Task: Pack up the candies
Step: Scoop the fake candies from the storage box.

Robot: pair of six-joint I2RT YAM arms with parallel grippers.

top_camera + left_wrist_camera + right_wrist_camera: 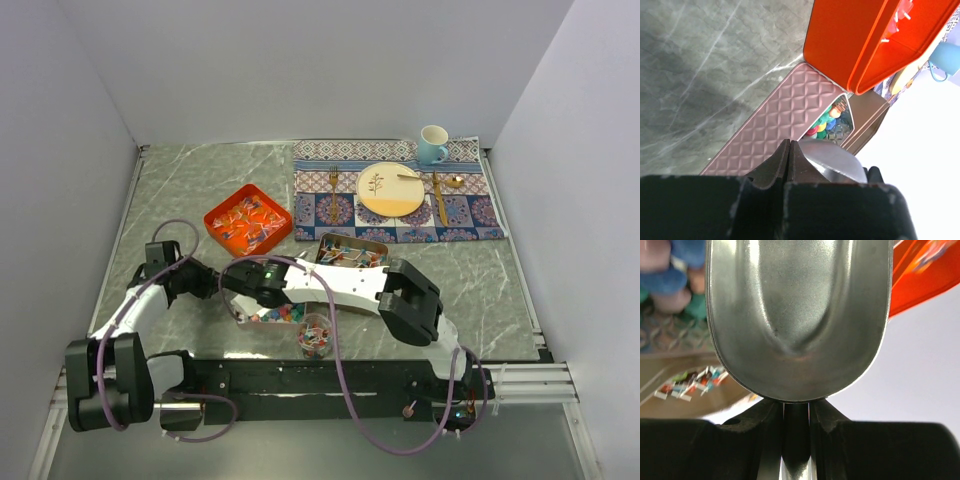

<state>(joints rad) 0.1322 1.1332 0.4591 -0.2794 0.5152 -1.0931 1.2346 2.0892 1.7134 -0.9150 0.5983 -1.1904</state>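
Gripping the handle of a metal scoop (797, 315), the right gripper (796, 407) has its jaws pinched narrow around the stem, and the scoop's bowl hangs over the chunky candies (824, 122); whether it touches them cannot be told. Those pink, green, blue and orange lumps lie inside a quilted pink tin (785, 125) near the middle of the tabletop's (190, 180) near edge, largely covered from above by the right arm. The left gripper (790, 152) is pressed fully together with nothing between its fingers, hovering just beside the tin's long wall on the left. An orange tray (855, 45) of wrapped candies (248, 220) stands just beyond the tin toward the far edge, its corner almost over the tin's end, so the gap there is tight. A second tin (352, 236) with more wrapped pieces sits at the tabletop's centre, its far rim overlapping the edge of a patterned placemat (470, 215) that fills the far-right corner. A small clear cup (315, 337) holding candies stands near the near edge, close beside the quilted tin. Bare marble shows along the left edge and far-left corner, and in a strip between the placemat and the near-right corner.
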